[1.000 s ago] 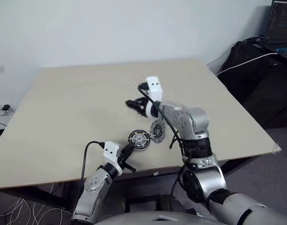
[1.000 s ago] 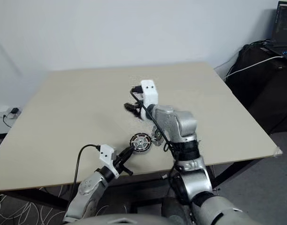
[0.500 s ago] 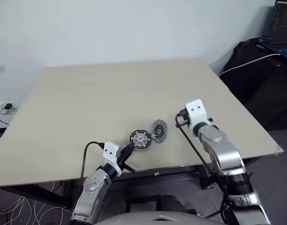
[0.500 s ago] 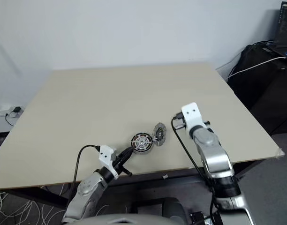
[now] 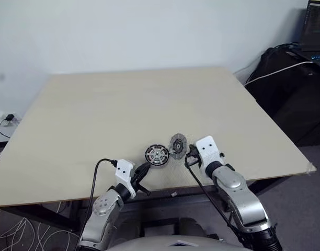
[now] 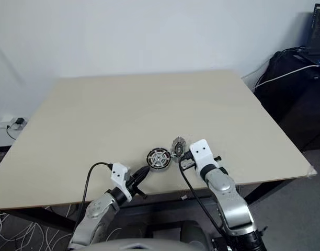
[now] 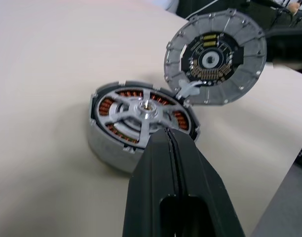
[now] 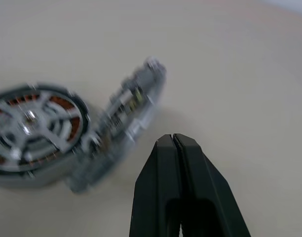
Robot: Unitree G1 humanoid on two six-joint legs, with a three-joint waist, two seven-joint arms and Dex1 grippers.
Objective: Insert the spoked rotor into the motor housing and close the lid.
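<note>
Since a second ago the right end effector (image 8: 173, 140) has pulled back from mid-desk to the lower centre, fingers now clenched on nothing. Spoked rotor (image 7: 143, 112) sits inside the motor housing (image 7: 107, 144), near the front edge of the desk (image 5: 97, 110), with the lid (image 7: 215, 57) still hinged up on its right. Left end effector (image 7: 170, 143), also clenched and empty, hovers right at the housing's near rim; the right one is just beside the lid.
</note>
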